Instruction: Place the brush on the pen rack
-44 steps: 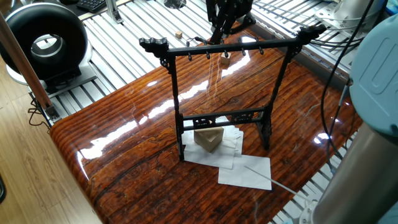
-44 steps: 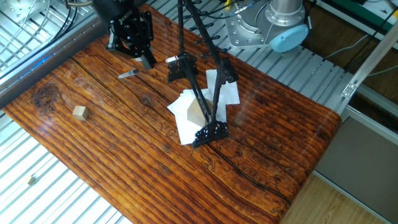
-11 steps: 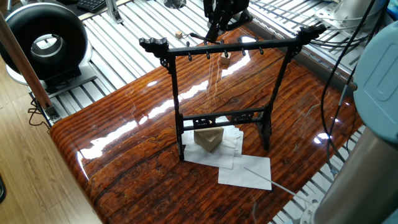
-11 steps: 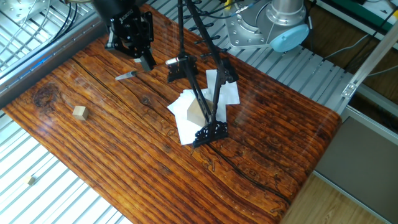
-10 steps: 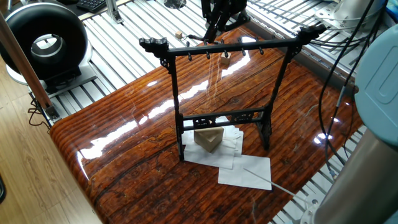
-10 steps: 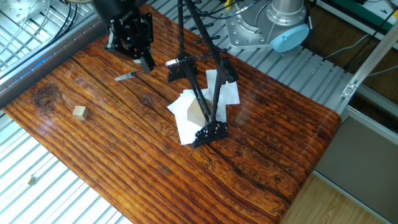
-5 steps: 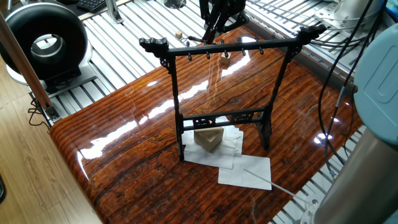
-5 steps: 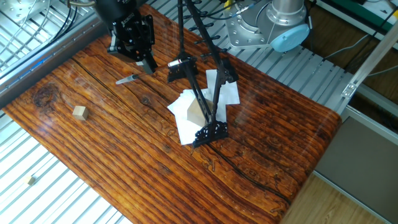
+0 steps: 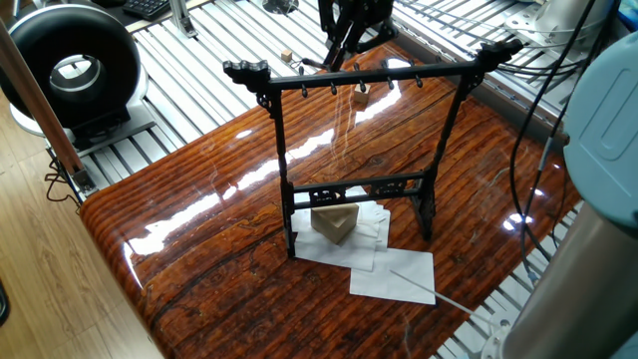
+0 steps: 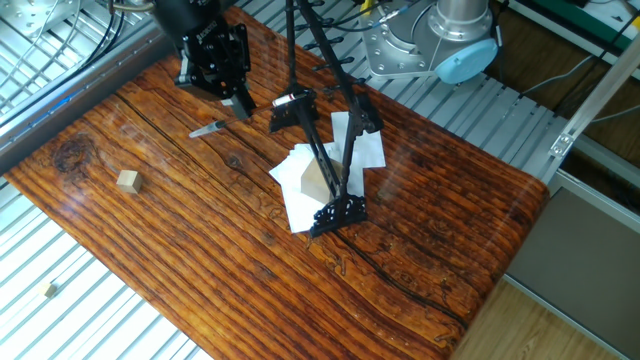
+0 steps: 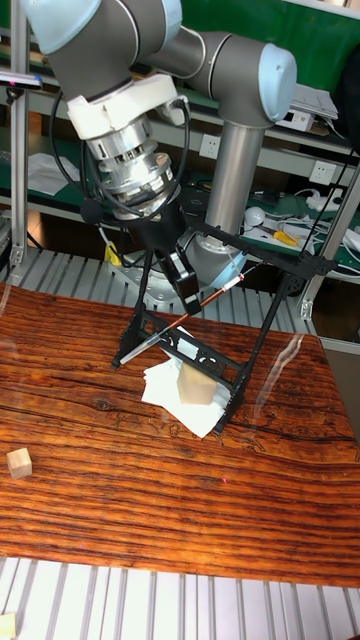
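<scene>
While the end effector (image 11: 187, 292) hangs above the surface (image 10: 420, 220) near one of its long edges, its two fingers pinch the brush (image 11: 178, 320) partway along the shaft. In the tall fixed view the brush lies tilted, its reddish-brown upper part and pale end rising toward the pen rack's top crossbar, its grey tip pointing down and away from the rack. In the other fixed view the lower end of the brush (image 10: 208, 129) shows just past the black fingers, over bare wood; whether it touches the surface cannot be told.

The pen rack (image 9: 354, 160) stands upright near the middle of the surface, a few overlapping white paper sheets (image 9: 394, 274) between its feet. A tan wedge-shaped block (image 9: 335, 223) sits on the sheets between the rack's uprights, below the ornate lower rail. A small wooden cube (image 10: 127, 180) rests well apart from the rack, toward a corner of the surface. The brush is held beside the rack, not resting on any of its pegs.
</scene>
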